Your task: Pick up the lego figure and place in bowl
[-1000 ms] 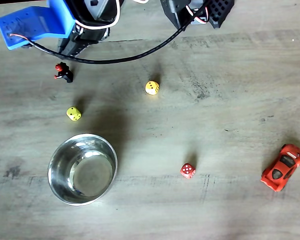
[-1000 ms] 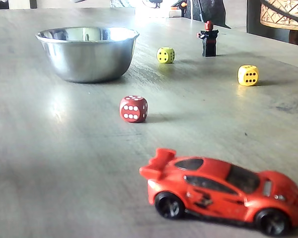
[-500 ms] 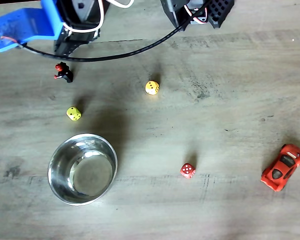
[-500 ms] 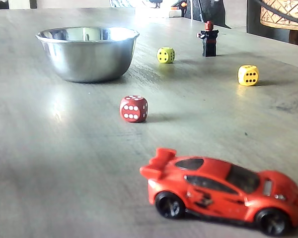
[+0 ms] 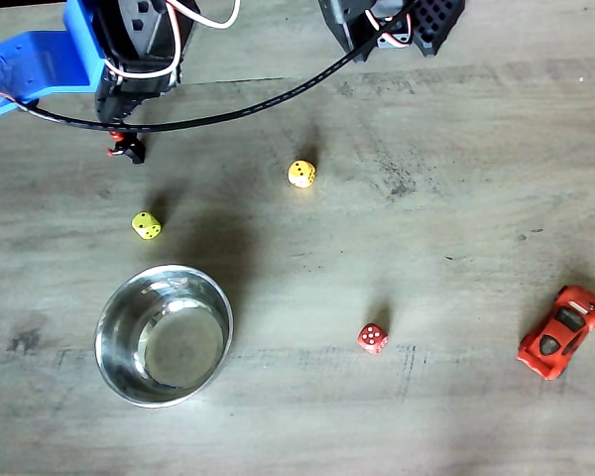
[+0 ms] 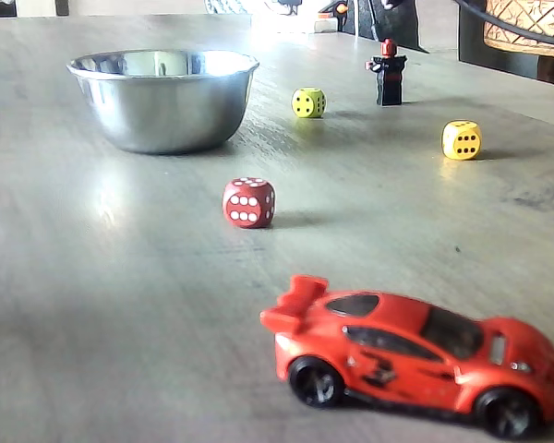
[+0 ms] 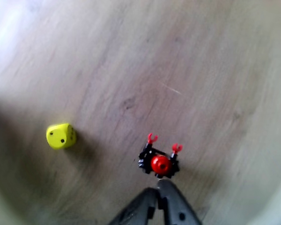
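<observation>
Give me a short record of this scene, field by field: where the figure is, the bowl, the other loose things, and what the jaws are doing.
figure: lego figure standing upright on the table, not held
bowl: steel bowl, nothing inside
dice: lime die between figure and bowl; yellow die; red die
car: red toy car at the right edge of the top-down fixed view
gripper: gripper just short of the figure in the wrist view, jaws together
task state: figure not yet picked up

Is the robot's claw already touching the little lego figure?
Cannot tell. In the wrist view the claw tips sit right at the lego figure with no clear gap, but the claw may simply be above it.
</observation>
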Available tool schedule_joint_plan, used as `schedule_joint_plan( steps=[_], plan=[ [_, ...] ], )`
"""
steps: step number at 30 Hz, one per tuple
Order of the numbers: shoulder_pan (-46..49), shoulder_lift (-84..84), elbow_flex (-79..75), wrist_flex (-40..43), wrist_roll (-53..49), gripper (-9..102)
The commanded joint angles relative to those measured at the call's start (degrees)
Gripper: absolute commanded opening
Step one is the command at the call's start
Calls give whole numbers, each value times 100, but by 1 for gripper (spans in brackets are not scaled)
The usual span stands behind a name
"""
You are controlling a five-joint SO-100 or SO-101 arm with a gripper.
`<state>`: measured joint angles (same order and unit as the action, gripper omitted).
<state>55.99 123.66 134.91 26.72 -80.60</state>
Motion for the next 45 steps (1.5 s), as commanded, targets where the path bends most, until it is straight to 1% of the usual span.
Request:
schedule_joint_plan(
  steps=[1,19,21,26,29,37,45],
  plan=[
    [35,-9,-387,-123,-18,-1],
    [44,-9,-281,-26,114,-1],
    [88,-9,-281,-26,325,-1],
    [105,-9,-369,-26,1257,-1],
    [105,-18,-334,-26,1573,-1],
    [123,-615,-387,-79,1723,0],
    [299,-536,-396,-105,1723,0]
  ],
)
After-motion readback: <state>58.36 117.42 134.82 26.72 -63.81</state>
